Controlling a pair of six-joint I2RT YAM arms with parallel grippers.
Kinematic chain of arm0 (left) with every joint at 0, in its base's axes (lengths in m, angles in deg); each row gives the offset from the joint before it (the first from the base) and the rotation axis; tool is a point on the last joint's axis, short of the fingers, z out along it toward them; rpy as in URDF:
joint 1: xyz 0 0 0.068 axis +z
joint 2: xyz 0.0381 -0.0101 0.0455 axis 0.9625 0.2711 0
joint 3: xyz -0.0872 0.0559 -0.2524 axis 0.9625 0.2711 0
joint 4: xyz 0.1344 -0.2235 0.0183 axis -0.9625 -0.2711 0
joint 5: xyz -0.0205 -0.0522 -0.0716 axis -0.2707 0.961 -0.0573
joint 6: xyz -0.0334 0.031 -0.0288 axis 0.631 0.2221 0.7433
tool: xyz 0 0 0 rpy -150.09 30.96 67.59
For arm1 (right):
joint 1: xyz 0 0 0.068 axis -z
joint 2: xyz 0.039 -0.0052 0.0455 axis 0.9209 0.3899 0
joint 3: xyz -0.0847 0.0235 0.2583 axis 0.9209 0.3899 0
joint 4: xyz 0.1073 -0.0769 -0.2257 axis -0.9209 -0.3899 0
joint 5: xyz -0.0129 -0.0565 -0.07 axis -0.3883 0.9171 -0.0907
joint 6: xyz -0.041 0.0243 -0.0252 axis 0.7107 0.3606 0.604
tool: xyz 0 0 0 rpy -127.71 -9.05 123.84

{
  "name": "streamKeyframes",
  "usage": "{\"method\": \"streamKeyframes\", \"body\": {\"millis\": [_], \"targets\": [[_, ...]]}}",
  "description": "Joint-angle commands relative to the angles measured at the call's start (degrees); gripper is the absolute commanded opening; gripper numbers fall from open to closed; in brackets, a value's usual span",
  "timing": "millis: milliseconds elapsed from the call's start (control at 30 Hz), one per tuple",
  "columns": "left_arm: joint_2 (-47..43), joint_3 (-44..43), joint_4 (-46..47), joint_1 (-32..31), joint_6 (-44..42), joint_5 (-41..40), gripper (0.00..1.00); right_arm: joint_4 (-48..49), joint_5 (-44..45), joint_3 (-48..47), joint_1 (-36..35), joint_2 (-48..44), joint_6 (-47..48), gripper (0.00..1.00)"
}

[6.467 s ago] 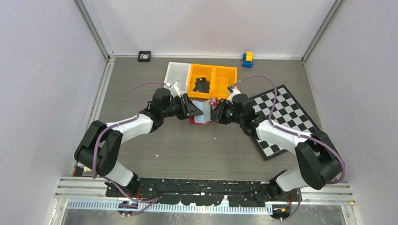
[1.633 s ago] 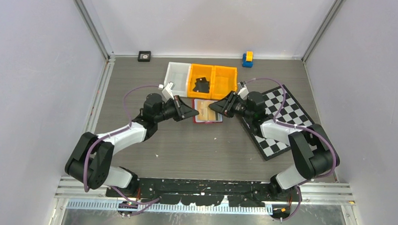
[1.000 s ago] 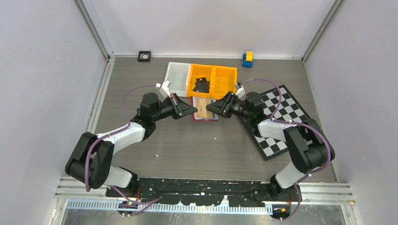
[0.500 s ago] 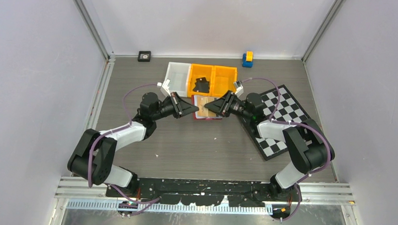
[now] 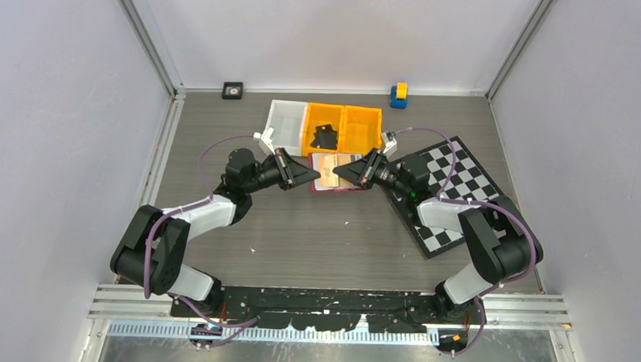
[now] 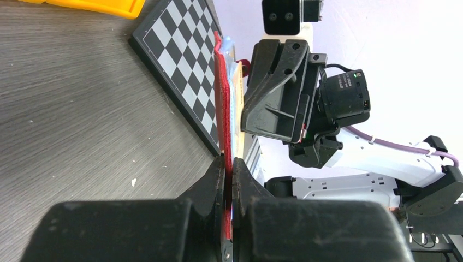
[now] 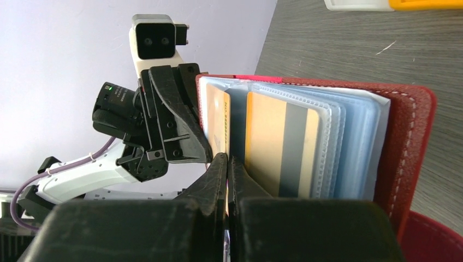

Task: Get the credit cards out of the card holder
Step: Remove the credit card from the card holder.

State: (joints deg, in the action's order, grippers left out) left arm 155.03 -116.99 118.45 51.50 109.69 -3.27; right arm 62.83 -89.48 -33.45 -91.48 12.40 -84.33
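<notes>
Red wallet (image 5: 331,188) is open, held between both claws just on near side of orange bins (image 5: 361,128), above counter (image 5: 299,237). L claw (image 6: 228,180) is closed tight on wallet's red cover edge. R claw (image 7: 226,164) is closed on front tan card (image 7: 218,120); can't tell if sleeve is pinched w/ it. 2nd card (image 7: 278,142) sits in clear sleeve behind.

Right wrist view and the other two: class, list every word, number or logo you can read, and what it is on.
None legible. The credit cards show tan faces, a grey stripe and a line of print too small to read for sure; the card holder and chequered board carry no readable print.
</notes>
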Motion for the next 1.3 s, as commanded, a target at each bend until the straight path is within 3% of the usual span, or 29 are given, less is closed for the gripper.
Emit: {"method": "streamKeyframes", "body": {"millis": [0, 300, 500, 1267], "targets": [[-0.47, -0.77, 4.07, -0.26, -0.23, 0.49, 0.05, 0.87, 0.24, -0.24, -0.7, -4.04, 1.89, 0.01], [0.12, -0.64, 4.22, -0.26, -0.39, 0.37, 0.16, -0.86, 0.7, -0.41, -0.62, -4.63, 2.94, 0.01], [-1.14, -0.01, 4.92, -0.1, -0.6, -0.15, 0.0, -2.0, 1.6, -0.09, -0.38, -5.04, 3.32, 0.01], [-7.59, 2.71, 1.4, 1.83, -2.49, -3.47, 0.0, -9.43, 5.56, 0.53, 2.34, -6.55, 5.83, 0.01]]}}
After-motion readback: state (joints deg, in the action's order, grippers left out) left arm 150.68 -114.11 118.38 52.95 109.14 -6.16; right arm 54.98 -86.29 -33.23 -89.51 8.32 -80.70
